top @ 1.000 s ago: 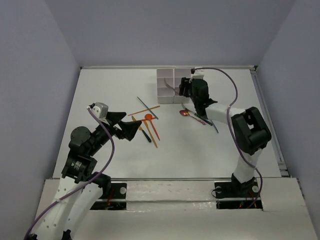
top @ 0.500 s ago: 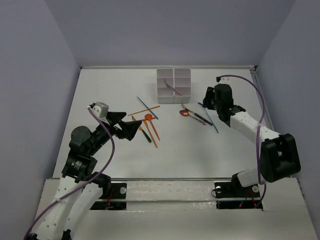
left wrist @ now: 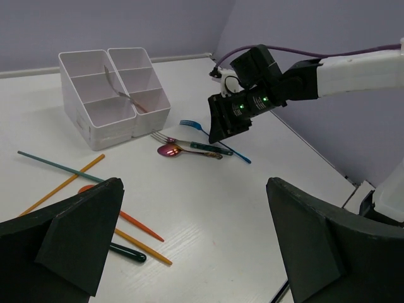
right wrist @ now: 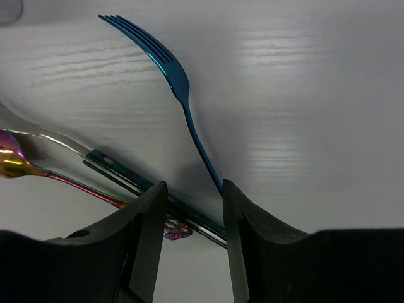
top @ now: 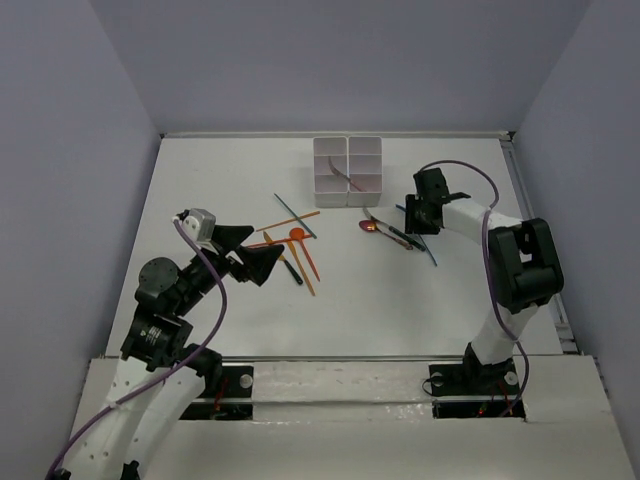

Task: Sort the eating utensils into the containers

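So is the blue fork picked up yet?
No, the blue fork lies flat on the table. The jaws of the right gripper stand open, one each side of the fork's handle.

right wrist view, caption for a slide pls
Open right gripper poised over the blue fork handle, beside a rainbow spoon on the white table.

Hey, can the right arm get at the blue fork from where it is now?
Probably yes. The right fingers hang open over the handle of the blue fork, with nothing covering it. The dark-handled fork lies close alongside and might get caught too.
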Tool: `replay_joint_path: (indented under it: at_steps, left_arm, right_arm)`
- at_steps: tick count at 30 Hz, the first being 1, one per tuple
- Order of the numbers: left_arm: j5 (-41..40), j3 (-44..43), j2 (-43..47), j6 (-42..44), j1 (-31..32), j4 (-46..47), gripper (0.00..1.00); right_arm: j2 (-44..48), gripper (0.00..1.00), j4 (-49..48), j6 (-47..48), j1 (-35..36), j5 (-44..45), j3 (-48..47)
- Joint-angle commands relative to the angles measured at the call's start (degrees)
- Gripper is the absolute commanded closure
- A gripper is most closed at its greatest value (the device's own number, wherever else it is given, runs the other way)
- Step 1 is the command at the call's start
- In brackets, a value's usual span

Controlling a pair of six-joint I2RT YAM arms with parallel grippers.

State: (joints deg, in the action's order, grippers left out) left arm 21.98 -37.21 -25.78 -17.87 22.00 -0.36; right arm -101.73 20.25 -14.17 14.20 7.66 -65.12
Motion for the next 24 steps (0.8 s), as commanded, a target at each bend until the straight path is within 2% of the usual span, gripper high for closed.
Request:
replay_joint_path:
  at_steps: [1,7,11,14,15,17,20,24]
  left_arm:
    - [-0.1,-1.9,0.6,0.0,0.5,1.9,0.01]
    - [0.0,-2.0,0.9,0.1,1.0,1.8,0.01]
    - [0.0,-2.0,0.7,0.2,1.0,1.7,0.01]
    - [0.0,-2.0,0.6,0.2,1.0,1.7,0.01]
    - [0.0,-2.0,0.5,0.2,1.0,1.7,0.01]
    - [0.0,-2.1,0.3,0.3,1.0,1.6,0.01]
    - [-0.5,-2.3,0.3,0.5,1.0,1.3,0.01]
    - [-0.5,-2.2,0.0,0.5,1.0,1.4,0.01]
  right_arm:
    - [-2.1,0.53,3.5,3.2,-0.5,2.1,-3.6]
    - [-5.1,0.53,4.6,5.1,-0.5,3.2,-7.4]
    - [-8.2,0.57,5.2,6.6,-0.5,3.1,-10.3]
    - [-10.6,0.66,5.8,7.5,-0.5,3.3,-12.2]
    - [-11.2,0.73,6.1,7.7,-0.5,3.5,-13.5]
    - [-12.4,0.79,6.5,8.3,-0.5,3.6,-14.6]
    - [-12.5,0.99,6.3,9.7,-0.5,5.6,-14.7]
    - [-10.9,1.00,5.6,11.4,-0.5,9.3,-14.8]
